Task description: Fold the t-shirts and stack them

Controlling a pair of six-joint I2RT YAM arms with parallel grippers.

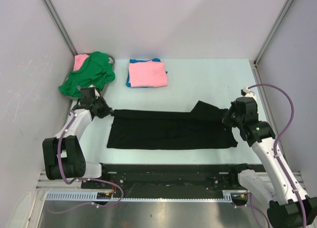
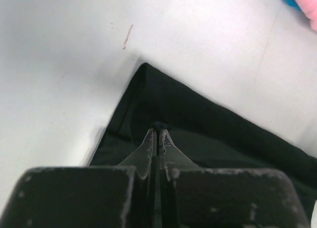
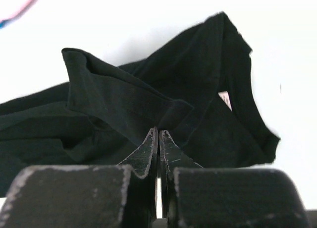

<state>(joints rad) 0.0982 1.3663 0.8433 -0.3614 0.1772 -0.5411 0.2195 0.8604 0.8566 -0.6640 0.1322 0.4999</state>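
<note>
The large black t-shirt lies as a long band across the middle of the table. My left gripper is shut on its left corner; in the left wrist view the gripper pinches a bit of the black t-shirt. My right gripper is shut on the shirt's right end; in the right wrist view the gripper pinches a raised fold of the black t-shirt, with the white label beyond. A folded pink t-shirt lies on a folded blue one.
A crumpled green t-shirt lies over another pink one at the back left corner, just behind the left arm. Grey walls close in both sides. A black rail runs along the near edge.
</note>
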